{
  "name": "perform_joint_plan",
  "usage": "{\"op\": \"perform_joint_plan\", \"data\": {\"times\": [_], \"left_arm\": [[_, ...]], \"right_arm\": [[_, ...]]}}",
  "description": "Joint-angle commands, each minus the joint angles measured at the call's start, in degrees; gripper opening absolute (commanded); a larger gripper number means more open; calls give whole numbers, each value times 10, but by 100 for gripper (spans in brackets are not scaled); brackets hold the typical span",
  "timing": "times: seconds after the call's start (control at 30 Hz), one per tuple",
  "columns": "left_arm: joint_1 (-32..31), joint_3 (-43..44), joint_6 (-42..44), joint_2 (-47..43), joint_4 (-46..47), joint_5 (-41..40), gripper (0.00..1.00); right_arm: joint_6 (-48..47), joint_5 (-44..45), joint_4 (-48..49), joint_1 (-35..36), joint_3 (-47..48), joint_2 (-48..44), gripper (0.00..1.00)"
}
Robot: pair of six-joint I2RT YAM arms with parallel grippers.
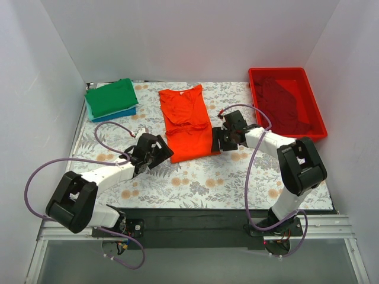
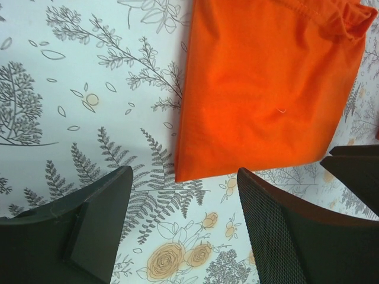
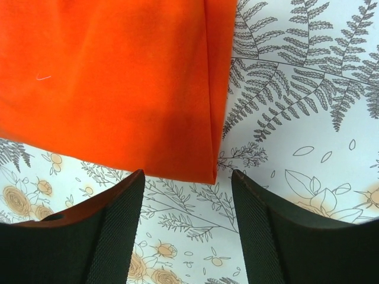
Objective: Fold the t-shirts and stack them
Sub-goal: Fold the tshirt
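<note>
Overhead looks down; close wrist views share the orange t-shirt [image 2: 266,89].

orange-red shirt [image 1: 186,121], floral-print table [image 1: 201,177]

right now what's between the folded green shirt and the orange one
Just bare floral tablecloth, seen in the top view; the green t-shirt and orange t-shirt lie apart.

Readable text, labels, brands, numbers, signs: none in any of the three views.
</note>
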Motion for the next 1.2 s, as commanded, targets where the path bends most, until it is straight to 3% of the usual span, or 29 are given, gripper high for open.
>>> {"op": "perform_joint_plan", "data": {"times": [0.0, 0.3, 0.53, 0.8, 1.17], "left_arm": [[-12, -3, -10, -11, -5, -5, 70], [-33, 7, -12, 10, -23, -24, 69], [-52, 15, -26, 31, -27, -35, 67], [-58, 25, -39, 64, -23, -44, 60], [-68, 31, -44, 101, -11, -49, 40]], "right_arm": [[-2, 6, 29, 0, -2, 18, 66], [7, 5, 33, 0, -13, 29, 43], [14, -4, 34, 0, -31, 31, 19], [17, -6, 36, 1, -35, 32, 14], [19, -7, 38, 1, -37, 31, 9]]}}
